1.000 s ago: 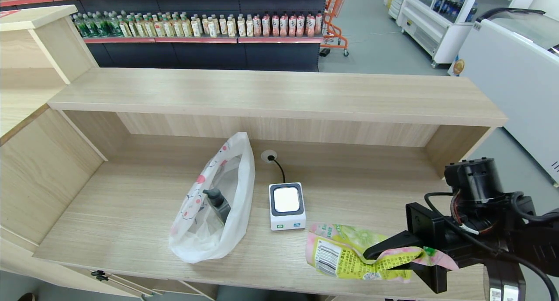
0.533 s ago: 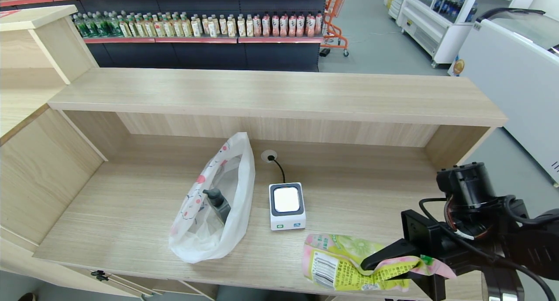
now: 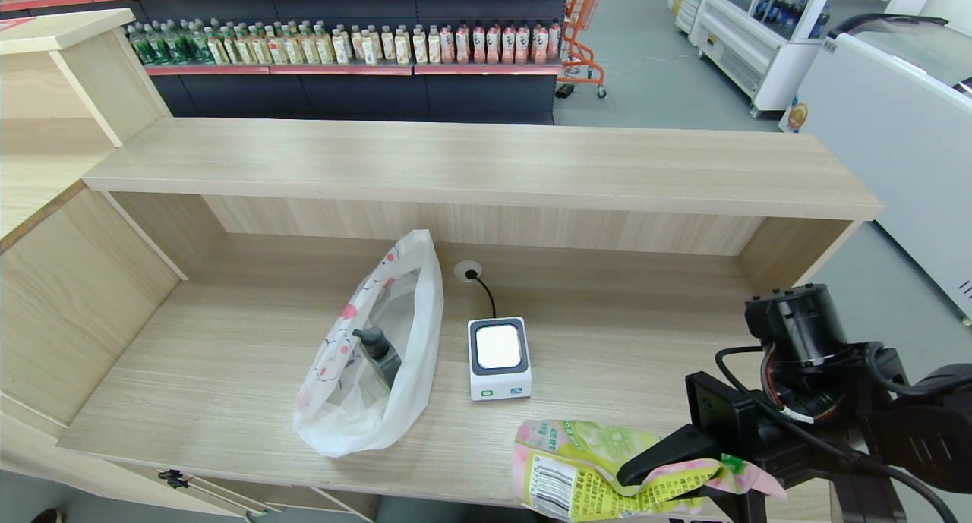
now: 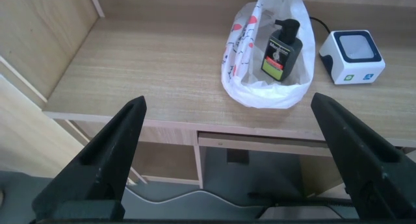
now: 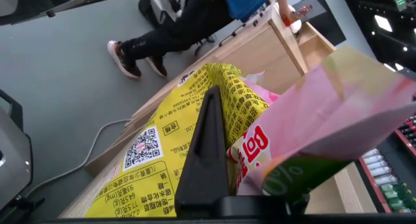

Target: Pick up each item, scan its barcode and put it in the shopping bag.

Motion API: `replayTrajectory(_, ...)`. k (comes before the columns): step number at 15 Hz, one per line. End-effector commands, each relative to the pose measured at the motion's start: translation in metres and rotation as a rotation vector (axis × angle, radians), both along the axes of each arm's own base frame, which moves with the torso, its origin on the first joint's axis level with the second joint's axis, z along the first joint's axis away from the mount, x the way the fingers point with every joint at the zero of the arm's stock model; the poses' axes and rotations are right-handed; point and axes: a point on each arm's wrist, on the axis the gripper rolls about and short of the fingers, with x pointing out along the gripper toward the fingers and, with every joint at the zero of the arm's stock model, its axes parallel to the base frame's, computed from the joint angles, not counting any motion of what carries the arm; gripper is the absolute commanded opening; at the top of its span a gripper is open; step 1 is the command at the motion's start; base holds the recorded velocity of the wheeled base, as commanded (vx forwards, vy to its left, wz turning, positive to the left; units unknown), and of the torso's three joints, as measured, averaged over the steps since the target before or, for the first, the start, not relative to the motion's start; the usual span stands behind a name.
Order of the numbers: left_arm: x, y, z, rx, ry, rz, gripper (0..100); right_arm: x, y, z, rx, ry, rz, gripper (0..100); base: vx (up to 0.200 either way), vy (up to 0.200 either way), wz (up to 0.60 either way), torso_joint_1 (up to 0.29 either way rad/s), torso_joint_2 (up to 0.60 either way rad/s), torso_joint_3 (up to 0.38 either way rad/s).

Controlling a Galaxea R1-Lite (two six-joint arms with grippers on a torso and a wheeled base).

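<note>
The right jaws grip the pouch (image 3: 585, 470); its barcode (image 3: 552, 488) should face the scanner (image 3: 499, 356) window, flat and close. The left jaws stand open.

- The pale wood-grain tabletop (image 3: 228, 371) sat recessed, walled at the back and both sides.
- A white shopping bag (image 3: 414, 333) with red prints lay on it left of centre, mouth open.
- A small white scanner (image 3: 499, 357) stood just beside the bag, apart from it.
- Its black cable (image 3: 486, 295) ran back to a round port (image 3: 467, 270) in the tabletop.
</note>
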Motion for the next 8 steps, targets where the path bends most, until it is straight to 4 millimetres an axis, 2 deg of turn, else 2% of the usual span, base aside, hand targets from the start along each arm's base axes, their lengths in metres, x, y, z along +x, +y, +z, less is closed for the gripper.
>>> replayTrajectory(1,0.0000,0.0000,0.0000,0.000,-0.001,0.000,100,-0.0005,-0.0005,0.0014,0.003,-0.008,0.000,0,0.000,0.000,0.00,0.000,0.00,0.000)
replayTrajectory(8,0.0001,0.0000,0.0001,0.000,0.001,-0.002,100,-0.0023,0.0042,-0.0002,0.000,0.002,0.019,0,0.000,0.000,0.00,0.000,0.00,0.000)
